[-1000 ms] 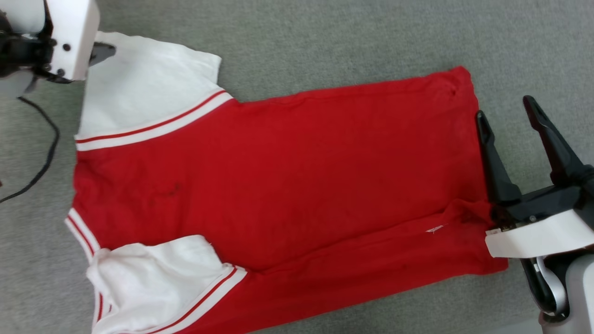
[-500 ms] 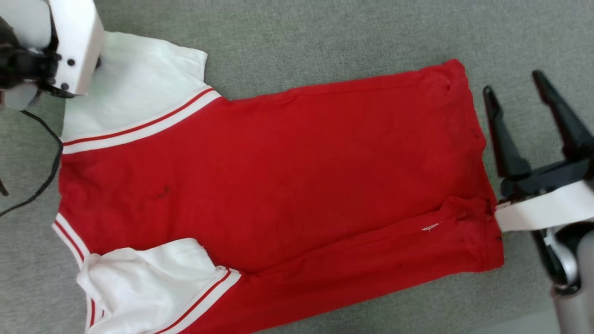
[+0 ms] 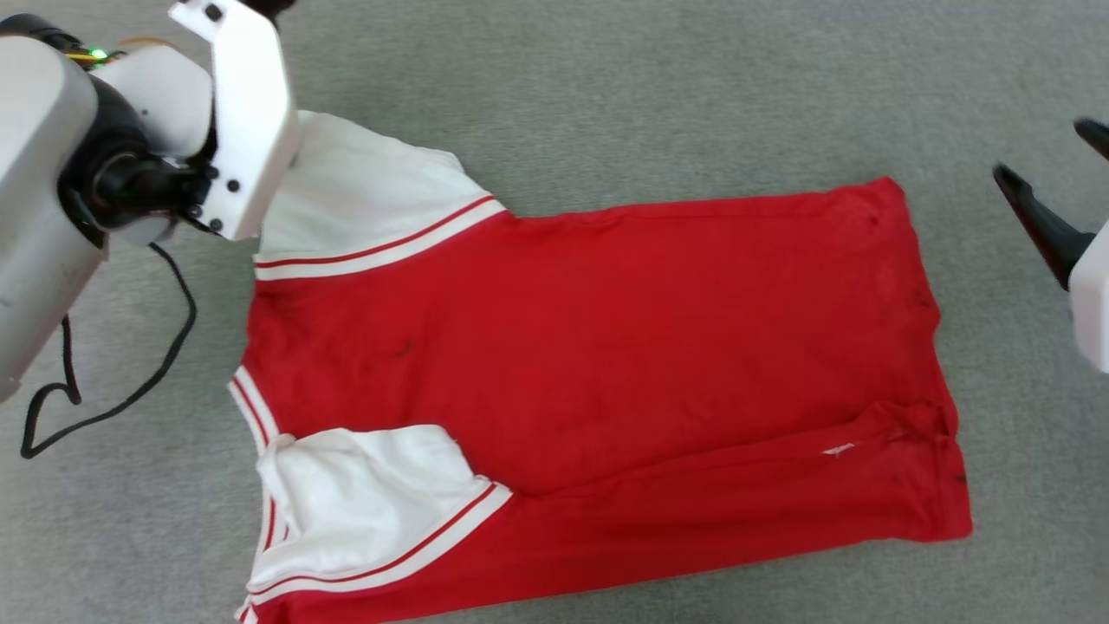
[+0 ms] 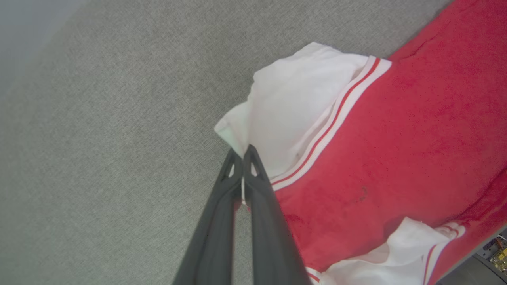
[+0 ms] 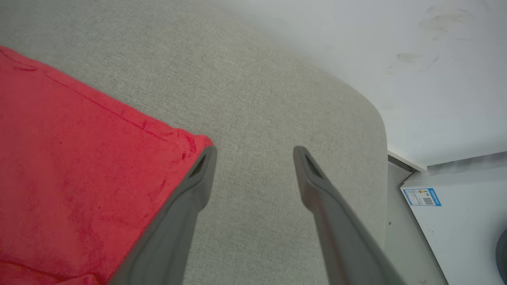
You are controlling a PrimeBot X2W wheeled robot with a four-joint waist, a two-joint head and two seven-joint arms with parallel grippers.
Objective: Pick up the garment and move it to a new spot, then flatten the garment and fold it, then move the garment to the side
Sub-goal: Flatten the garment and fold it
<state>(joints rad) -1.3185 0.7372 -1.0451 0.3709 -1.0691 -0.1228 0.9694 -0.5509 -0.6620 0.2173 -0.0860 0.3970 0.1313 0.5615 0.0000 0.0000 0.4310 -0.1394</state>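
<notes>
Jaws: left jaws pressed together, pinching the edge of the far white sleeve [image 4: 293, 107] of the garment [image 3: 606, 347]. Right jaws spread wide, holding nothing, over the bare grey table [image 3: 606, 87] just off the hem corner. Garment lies spread on the table, sleeves to robot's left, hem to its right. Near sleeve [image 3: 364, 494] rumpled. Black cable [image 3: 130, 381] lies left of it.

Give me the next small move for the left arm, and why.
Probably lift the left gripper slightly and draw the garment to the right by the white sleeve. Its jaws are shut on that sleeve's edge, the sleeve lies spread outside the body, and the near sleeve is still rumpled. The right gripper is open, clear of the hem.
</notes>
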